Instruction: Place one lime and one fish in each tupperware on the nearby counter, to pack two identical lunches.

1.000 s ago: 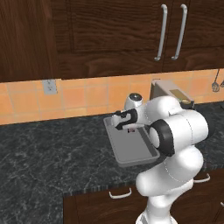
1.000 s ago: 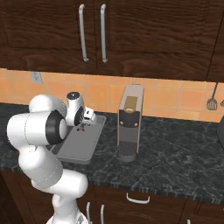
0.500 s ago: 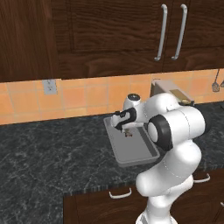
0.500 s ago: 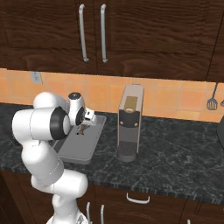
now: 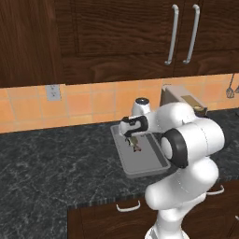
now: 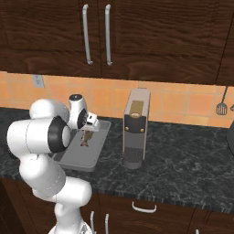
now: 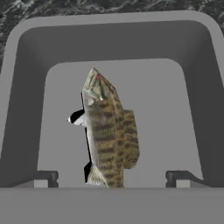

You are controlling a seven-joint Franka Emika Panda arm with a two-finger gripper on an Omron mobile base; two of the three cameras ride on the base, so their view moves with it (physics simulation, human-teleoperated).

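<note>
1. The fish (image 7: 108, 135) is right under the pincer (image 7: 112, 178), between its 2 fingertips (image 7: 43, 179) and apart from both. It is on its side inside the tupperware (image 7: 26, 87), and it looks as if it is just being let go; I cannot tell if it already rests on the floor of the tray.
2. The pincer (image 5: 132, 138) is spread wide and holds nothing. In the left base view it hangs close over the fish (image 5: 136, 146).
3. The tupperware (image 5: 150, 165) lies below the pincer on the dark table (image 5: 56, 172), with its long side going away from the wall. In the right base view the fish (image 6: 85, 140) is in the part of the tupperware (image 6: 77, 160) nearer the wall.
4. My judgement of progress: 1 fish is delivered to 1 tray. I see no lime in this tray.
5. What is left, as far as the pictures show: 1 lime for this tray, and then 1 fish and 1 lime for the second tray.
6. A coffee machine (image 6: 135, 128) stands on the table, near the pincer (image 6: 87, 132) and beside the tray, and must be avoided when the arm lifts away.
</note>
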